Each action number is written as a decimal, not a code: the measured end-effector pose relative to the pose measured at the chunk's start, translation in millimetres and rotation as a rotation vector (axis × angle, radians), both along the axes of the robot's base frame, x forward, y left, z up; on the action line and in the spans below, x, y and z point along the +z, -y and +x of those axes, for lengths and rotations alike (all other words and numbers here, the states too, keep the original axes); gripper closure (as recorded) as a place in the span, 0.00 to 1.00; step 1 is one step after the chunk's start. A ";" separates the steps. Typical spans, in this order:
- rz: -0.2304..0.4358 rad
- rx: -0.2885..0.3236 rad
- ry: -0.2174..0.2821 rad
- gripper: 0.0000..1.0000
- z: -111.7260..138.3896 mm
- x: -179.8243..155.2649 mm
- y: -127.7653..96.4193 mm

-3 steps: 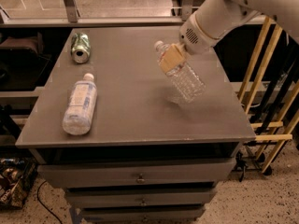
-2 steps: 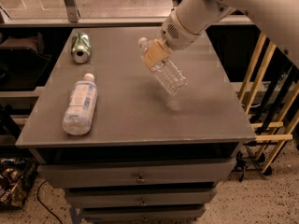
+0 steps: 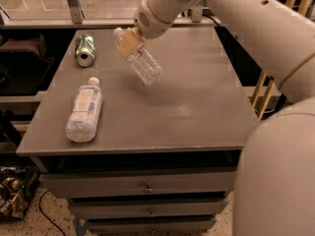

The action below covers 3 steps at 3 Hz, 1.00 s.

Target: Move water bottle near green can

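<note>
Water bottle (image 3: 145, 67) is gripped at its cap end and hangs tilted over the far middle of the table (image 3: 197, 97), cap up-left, base down-right. It is clear and ribbed, and whether the base touches the top cannot be told. Leftmost, at the bottom corner, is dark clutter (image 3: 12, 195) on a speckled floor. On the table's far-left corner lies the can (image 3: 84, 49), green and silver, on its side with its round end facing the camera. Nearer, along the left edge, lies the big bottle (image 3: 84, 113), also on its side, with a white cap pointing away and a wide pale label. It sits well apart from the can and touches nothing else. The water bottle is right of the can, with bare grey top between them, so near but not beside it. It is farther back than the big bottle. The gripper (image 3: 129, 42) sits at the water bottle's upper end, its tan pads clamped on the neck, grasping it. It is above the table's far half, right of the can. The white arm (image 3: 236, 14) runs from the gripper up and off to the right. Under the top, drawers (image 3: 142, 185) are stacked, each with a small knob. At lower right is the pale robot body (image 3: 278, 181), bulky and close to the camera. Behind it, past the table's right edge, stands a wooden rack (image 3: 263, 95).
</note>
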<state>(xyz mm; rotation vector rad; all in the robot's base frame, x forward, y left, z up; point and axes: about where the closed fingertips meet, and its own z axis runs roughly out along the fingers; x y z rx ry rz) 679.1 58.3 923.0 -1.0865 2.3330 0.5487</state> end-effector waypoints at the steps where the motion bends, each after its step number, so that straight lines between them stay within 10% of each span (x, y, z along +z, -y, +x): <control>1: 0.101 -0.042 -0.016 1.00 29.2 3.7 -31.6; 3: 0.247 -0.107 -0.098 0.84 60.7 -16.9 -73.6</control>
